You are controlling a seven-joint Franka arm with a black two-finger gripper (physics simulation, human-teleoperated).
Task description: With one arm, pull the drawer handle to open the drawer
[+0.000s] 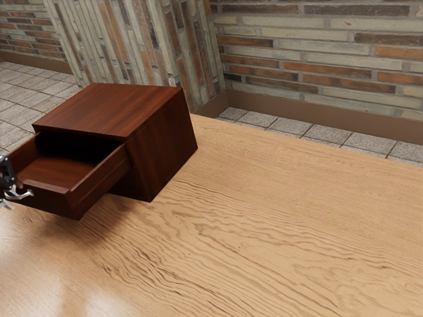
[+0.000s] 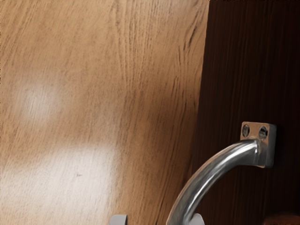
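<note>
Drawer (image 1: 66,175): pulled out of cabinet (image 1: 132,125), the exterior view's left. Rigid wood, likely sliding freely. Take hold mid-arc of handle (image 2: 211,171); stiff, slick metal. Hand (image 2: 158,220) spread apart, straddling handle.

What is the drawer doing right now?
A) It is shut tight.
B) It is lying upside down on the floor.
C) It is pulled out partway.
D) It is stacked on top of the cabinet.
C: the drawer sticks out from the front of the cabinet, and you can look down onto its bare inside.
</note>
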